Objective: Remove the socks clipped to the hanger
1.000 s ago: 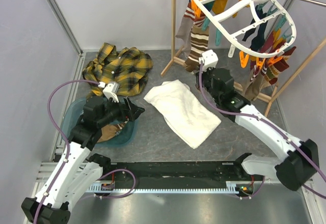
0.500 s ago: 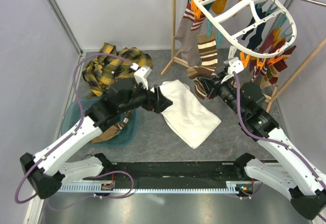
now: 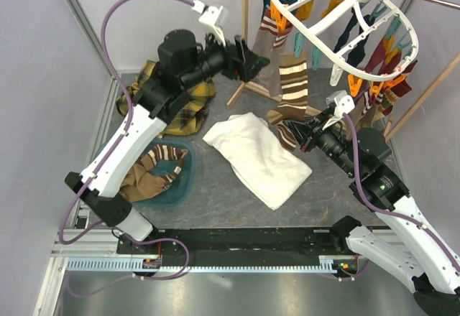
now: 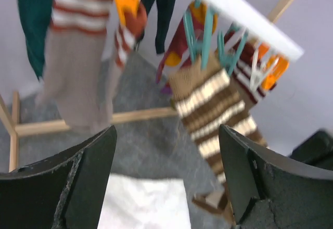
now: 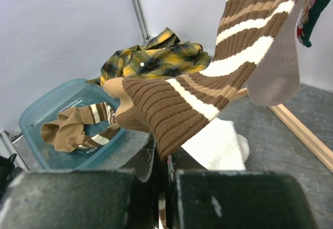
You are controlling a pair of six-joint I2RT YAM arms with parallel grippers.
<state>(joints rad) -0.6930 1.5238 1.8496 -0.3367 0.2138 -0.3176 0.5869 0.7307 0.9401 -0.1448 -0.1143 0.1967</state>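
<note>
The white ring hanger point(image 3: 338, 50) hangs at top right with several socks on orange and teal clips. A brown-and-cream striped sock point(image 3: 293, 86) hangs from teal clips; it also shows in the left wrist view point(image 4: 210, 104). My right gripper point(image 3: 296, 131) is shut on that sock's lower end point(image 5: 208, 91), with the fabric pinched between the jaws point(image 5: 164, 158) and pulled toward me. My left gripper point(image 3: 251, 61) is raised and open, empty, left of the striped sock, its fingers point(image 4: 93, 156) framing the floor below the hanging socks.
A teal basin point(image 3: 183, 187) at left holds a brown striped sock point(image 3: 151, 169); it also shows in the right wrist view point(image 5: 41, 114). The plaid shirt point(image 3: 169, 100) lies behind it and the white towel point(image 3: 255, 154) at mid floor. The wooden rack point(image 3: 246, 14) stands behind the hanger.
My left arm rose from the basin, passed over the towel and lifted to the hanger, open. My right gripper closed on the striped sock's end and pulled it up and back.
</note>
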